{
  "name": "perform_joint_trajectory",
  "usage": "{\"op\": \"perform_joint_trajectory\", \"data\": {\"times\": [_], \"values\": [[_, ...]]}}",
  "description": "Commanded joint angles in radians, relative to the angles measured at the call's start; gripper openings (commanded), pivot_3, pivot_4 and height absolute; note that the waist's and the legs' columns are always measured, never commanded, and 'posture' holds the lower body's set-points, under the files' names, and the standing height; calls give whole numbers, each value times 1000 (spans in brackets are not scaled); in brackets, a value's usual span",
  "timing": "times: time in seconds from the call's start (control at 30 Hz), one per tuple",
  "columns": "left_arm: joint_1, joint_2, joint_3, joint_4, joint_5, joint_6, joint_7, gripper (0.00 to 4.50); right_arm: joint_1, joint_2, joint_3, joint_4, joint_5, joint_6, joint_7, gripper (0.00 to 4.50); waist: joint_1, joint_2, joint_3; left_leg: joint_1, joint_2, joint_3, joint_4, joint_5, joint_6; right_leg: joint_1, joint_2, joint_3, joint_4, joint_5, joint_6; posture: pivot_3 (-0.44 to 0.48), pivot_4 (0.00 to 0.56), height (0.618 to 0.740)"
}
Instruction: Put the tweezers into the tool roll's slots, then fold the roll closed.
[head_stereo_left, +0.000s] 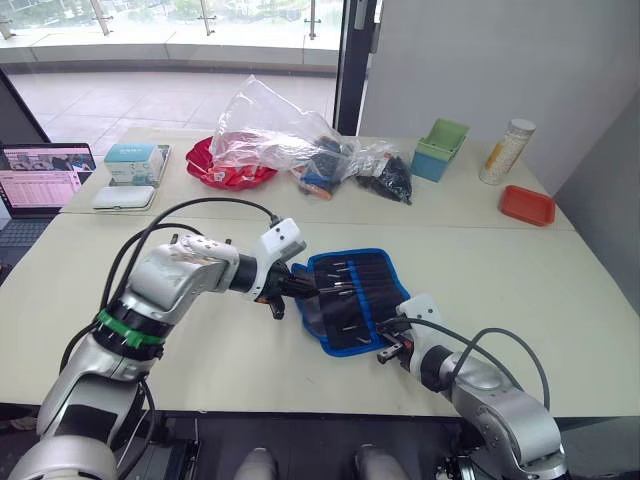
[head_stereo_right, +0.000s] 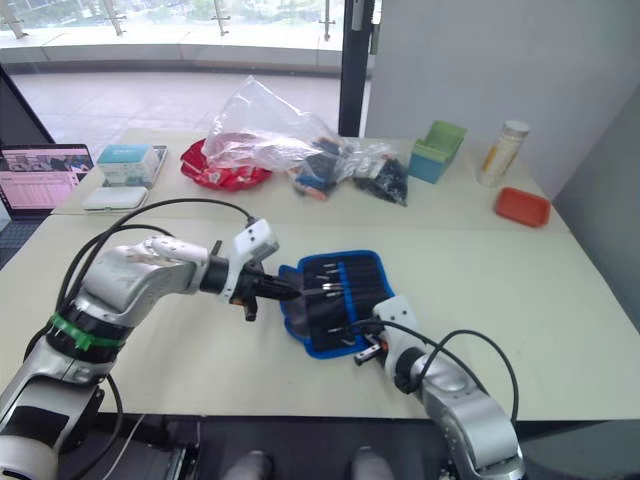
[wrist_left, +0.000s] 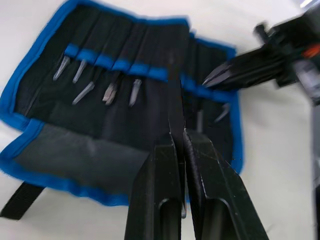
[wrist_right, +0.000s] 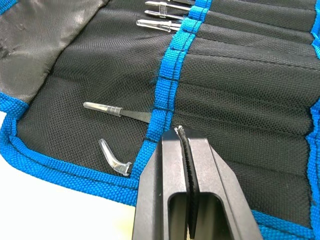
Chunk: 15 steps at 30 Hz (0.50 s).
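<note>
Tweezers (wrist_left: 82, 92) sat slotted in the open tool roll (head_stereo_left: 352, 300); both end effectors, left (head_stereo_left: 312, 290) and right (head_stereo_left: 384, 350), sat shut at its fabric, folding pending.

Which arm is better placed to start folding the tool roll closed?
Probably the left: its claw sits shut at the tool roll's loose flap edge, while the right claw presses, shut, near the opposite bottom corner, steadying it.

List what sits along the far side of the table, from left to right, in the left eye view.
Laptop → white case → teal box → red bowl → clear plastic bag → green bin → tall can → red tray.
</note>
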Motion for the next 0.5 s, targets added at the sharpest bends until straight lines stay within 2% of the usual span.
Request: {"op": "perform_joint_trajectory", "data": {"times": [0.03,0.5], "values": [[-49,-8,-50,45,87,-89,-49,42,47,2,-13,82,-33,46,-51,0,2,1,0,-2,0,0,0,0,0,-1,0,0,0,0,0,0,150,740],[-66,-93,-96,115,218,-183,-117,42,72,24,-16,55,-31,55,-79,0,15,1,0,-5,-1,0,3,0,0,-4,0,0,3,0,0,0,150,740]]}}
